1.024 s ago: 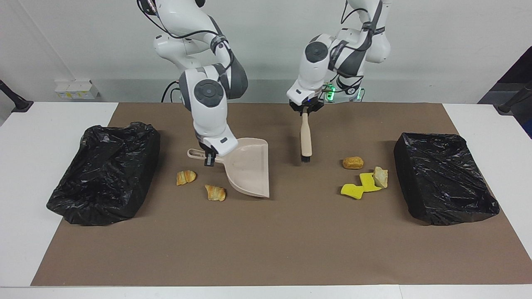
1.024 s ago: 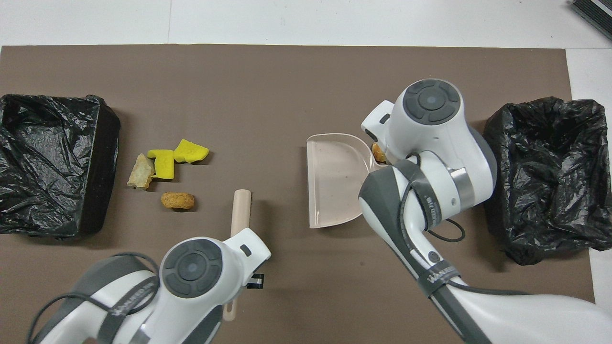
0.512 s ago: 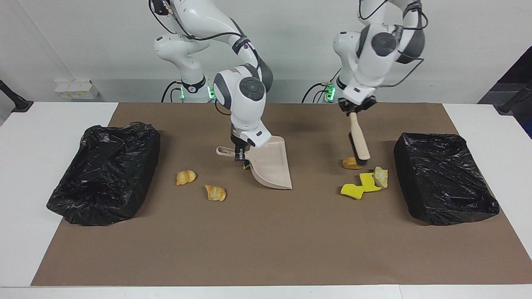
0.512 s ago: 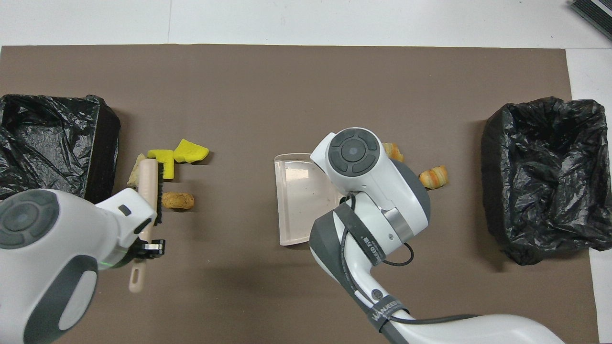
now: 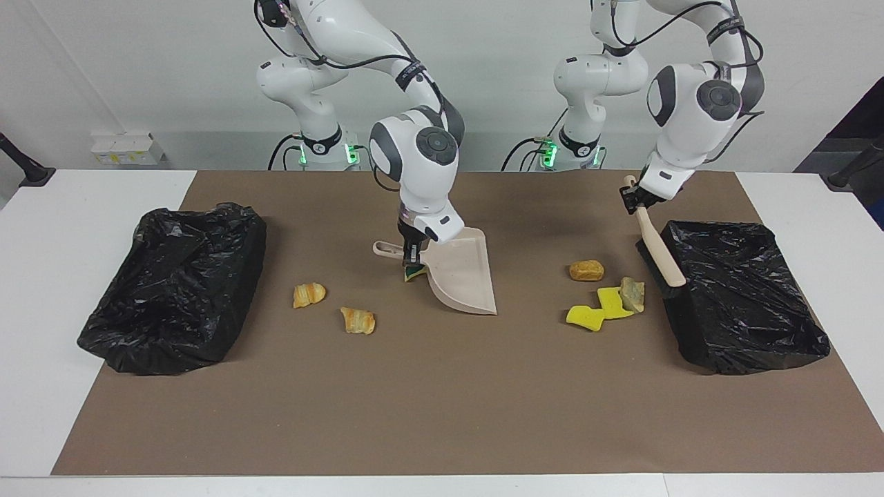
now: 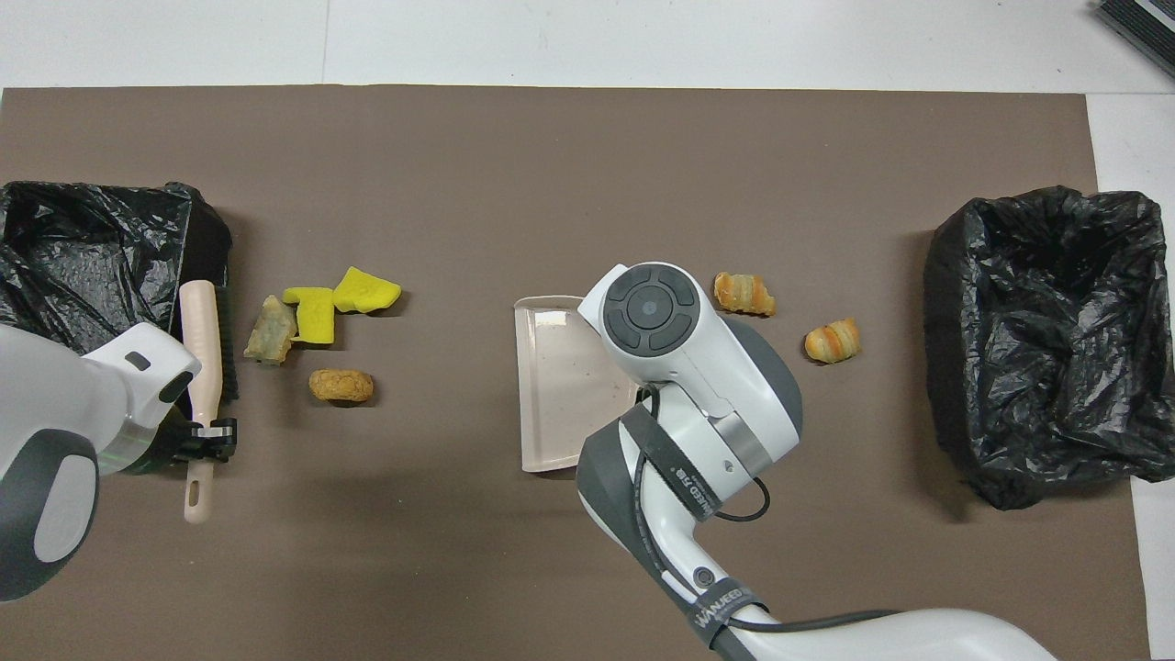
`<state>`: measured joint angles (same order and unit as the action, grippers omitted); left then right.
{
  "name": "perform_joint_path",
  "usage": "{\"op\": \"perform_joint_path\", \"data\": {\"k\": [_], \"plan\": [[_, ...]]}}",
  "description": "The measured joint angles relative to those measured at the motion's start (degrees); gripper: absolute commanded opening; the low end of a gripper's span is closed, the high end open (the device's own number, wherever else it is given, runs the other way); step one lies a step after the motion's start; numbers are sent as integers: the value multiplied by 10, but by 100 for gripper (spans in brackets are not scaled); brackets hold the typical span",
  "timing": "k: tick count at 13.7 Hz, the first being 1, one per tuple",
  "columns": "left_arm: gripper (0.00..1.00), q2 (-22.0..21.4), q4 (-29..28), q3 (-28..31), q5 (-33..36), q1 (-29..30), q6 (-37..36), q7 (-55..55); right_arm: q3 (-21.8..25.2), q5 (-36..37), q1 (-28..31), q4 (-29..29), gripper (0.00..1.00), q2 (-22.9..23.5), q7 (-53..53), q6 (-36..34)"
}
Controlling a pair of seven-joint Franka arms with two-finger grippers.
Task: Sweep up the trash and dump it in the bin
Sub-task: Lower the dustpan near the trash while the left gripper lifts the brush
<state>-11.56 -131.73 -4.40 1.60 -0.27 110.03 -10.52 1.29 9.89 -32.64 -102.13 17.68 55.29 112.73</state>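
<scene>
My right gripper [image 5: 412,259] is shut on the handle of the beige dustpan [image 5: 461,275], which tilts near the table's middle, mouth toward the left arm's end. A green-backed sponge piece [image 5: 413,275] lies just under that gripper. Two croissants [image 5: 309,295] [image 5: 358,321] lie between dustpan and the right arm's bin [image 5: 176,293]. My left gripper [image 5: 637,199] is shut on the brush [image 5: 661,257], whose bristles hang along the other bin's wall [image 5: 690,331]. Beside the brush lie a beige chunk [image 5: 632,293], two yellow sponges [image 5: 612,302] [image 5: 583,317] and a brown bun [image 5: 586,270].
Both bins are lined with black bags, one at each end of the brown mat [image 6: 587,147]. In the overhead view the right arm's housing [image 6: 652,308] covers the dustpan's handle and the sponge under it. White table [image 5: 41,276] borders the mat.
The left arm carried the brush from the table's middle, past the trash, to the bin wall. The right arm moved the dustpan toward the middle, uncovering the croissants.
</scene>
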Motion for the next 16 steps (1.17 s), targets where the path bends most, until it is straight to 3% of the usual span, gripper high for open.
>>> {"op": "perform_joint_path", "data": {"k": [5,13,16], "plan": [[0,55,-8,-9,0,-4,63,7,0,27,-2,-12,0,1,0,25],[0,51,-5,-18,-100,-131,84,43,0,27,-2,-15,0,1,-2,26],[0,26,21,-13,-102,-133,55,40,0,27,-2,-15,0,1,-3,26]]}}
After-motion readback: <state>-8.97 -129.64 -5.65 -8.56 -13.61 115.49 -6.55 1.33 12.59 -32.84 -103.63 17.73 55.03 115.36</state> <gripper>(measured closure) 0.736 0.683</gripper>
